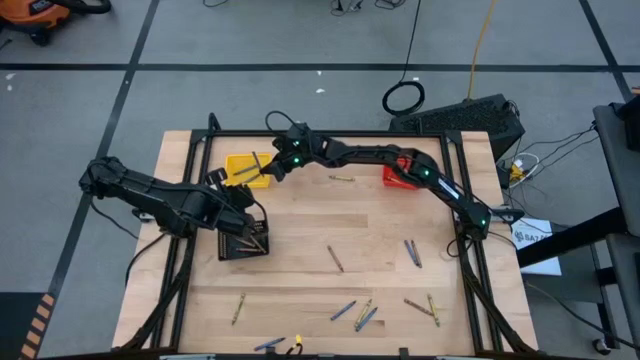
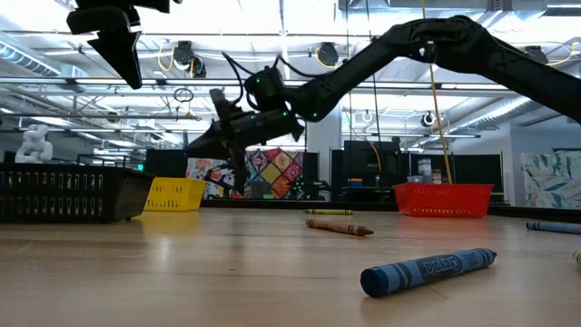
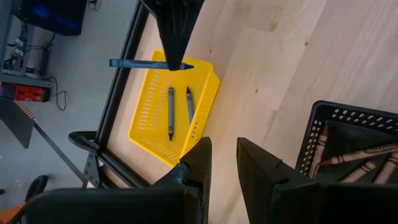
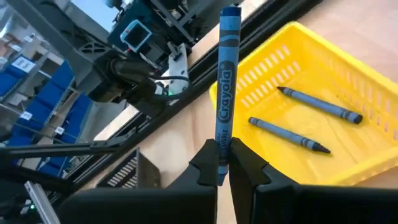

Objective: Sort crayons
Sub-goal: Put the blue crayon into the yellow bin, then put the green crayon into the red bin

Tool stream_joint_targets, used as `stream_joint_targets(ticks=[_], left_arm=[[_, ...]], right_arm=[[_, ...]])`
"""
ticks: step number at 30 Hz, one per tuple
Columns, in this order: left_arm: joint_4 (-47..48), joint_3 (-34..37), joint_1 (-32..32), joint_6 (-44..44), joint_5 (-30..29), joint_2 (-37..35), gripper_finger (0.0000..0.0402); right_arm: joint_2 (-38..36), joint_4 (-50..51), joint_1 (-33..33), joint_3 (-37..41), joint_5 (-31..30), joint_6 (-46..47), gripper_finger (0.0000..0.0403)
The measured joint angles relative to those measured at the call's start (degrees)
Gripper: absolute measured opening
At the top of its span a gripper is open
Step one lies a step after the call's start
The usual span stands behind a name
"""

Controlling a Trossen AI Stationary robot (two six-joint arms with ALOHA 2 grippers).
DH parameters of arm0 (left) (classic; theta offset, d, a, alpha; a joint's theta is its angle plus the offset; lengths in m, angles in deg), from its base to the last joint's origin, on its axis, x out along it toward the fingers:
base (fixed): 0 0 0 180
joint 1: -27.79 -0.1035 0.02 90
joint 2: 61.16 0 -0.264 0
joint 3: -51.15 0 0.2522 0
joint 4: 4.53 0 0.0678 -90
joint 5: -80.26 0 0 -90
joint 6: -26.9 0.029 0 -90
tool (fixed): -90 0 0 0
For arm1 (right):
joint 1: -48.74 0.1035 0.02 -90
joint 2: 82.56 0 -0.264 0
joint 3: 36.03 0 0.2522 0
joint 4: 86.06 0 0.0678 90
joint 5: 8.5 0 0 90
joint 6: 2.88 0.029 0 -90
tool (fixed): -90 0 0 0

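Observation:
My right gripper (image 4: pixel 222 167) reaches across to the yellow basket (image 1: pixel 246 170) at the far left and is shut on a blue crayon (image 4: pixel 225 93) above it. Two blue crayons (image 3: pixel 170 112) lie on that basket's floor. My left gripper (image 3: pixel 224 160) hovers open with nothing between its fingers, between the yellow basket and the black basket (image 1: pixel 243 240), which holds brown crayons (image 3: pixel 364 154). Several loose crayons (image 1: pixel 335 258) lie flat on the table's middle and near part. My right gripper pinches the blue crayon near one end (image 4: pixel 221 155) between its two fingers. The fingers lie across the crayon, whose long free part (image 3: pixel 134 63) sticks out sideways past the basket's far rim. The crayon is lifted clear, over the yellow basket.
A red basket (image 1: pixel 400 176) stands at the far right of the table, under my right arm. One crayon (image 1: pixel 342 178) lies between the yellow and red baskets. A black frame rail (image 3: pixel 121 93) runs along the table's edge beside the yellow basket.

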Motion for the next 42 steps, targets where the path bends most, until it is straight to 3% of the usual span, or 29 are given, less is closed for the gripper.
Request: stream_joint_targets(ticks=[7, 24, 31, 36, 42], left_arm=[[-0.5, 0.0, 0.0, -0.1, 0.7, 0.0, 0.0068], [-1.4, 0.0, 0.0, 0.0, 0.9, 0.0, 0.0068], [-1.4, 0.0, 0.0, 0.0, 0.9, 0.0, 0.0068], [-1.4, 0.0, 0.0, -0.1, 0.9, 0.0, 0.0068], [-1.4, 0.0, 0.0, -0.1, 1.1, 0.0, 0.0068]], right_arm=[[1.6, -1.6, -0.1, 0.0, 0.1, 1.8, 0.0002], [1.6, -3.8, -0.5, 0.0, -1.5, -1.9, 0.0072], [1.3, -4.0, -1.4, 0.0, -1.2, -1.6, 0.0082], [-0.3, -6.7, -2.6, 0.0, 7.1, -1.3, 0.0082], [-6.7, -2.2, -4.7, 0.0, 16.4, -2.8, 0.0082]])
